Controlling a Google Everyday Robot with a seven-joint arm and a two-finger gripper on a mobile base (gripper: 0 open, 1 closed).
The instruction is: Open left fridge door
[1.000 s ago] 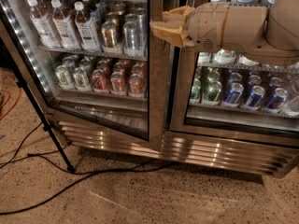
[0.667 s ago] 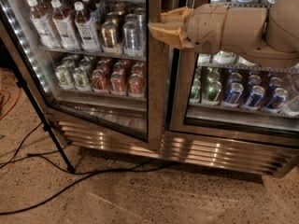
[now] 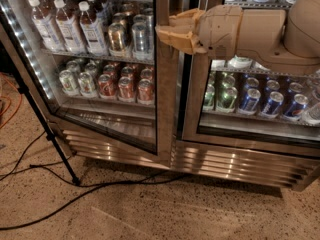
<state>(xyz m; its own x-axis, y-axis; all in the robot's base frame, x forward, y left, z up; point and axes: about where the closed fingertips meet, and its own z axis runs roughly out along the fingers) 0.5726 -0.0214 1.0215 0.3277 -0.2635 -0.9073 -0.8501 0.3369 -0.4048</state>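
Note:
The fridge (image 3: 235, 159) fills the upper part of the camera view, with a louvred steel grille along its base. The left fridge door (image 3: 163, 99) stands ajar: its bottom edge slants away from the grille, and white LED dots run down its left side. Bottles and cans show behind its glass. My gripper (image 3: 172, 31) is at the top centre, on a tan arm that reaches in from the right. It sits right at the free right-hand edge of the left door's steel frame, in front of the gap between the two doors.
The right door (image 3: 260, 129) fronts green and blue cans and lies flat to the cabinet. A black stand leg (image 3: 47, 129) slants down to the speckled floor at the left. Black cables (image 3: 100, 189) trail across the floor, and an orange cable (image 3: 11, 104) lies at the far left.
My gripper has edged slightly to the left along the door's edge. The door's angle looks slightly wider.

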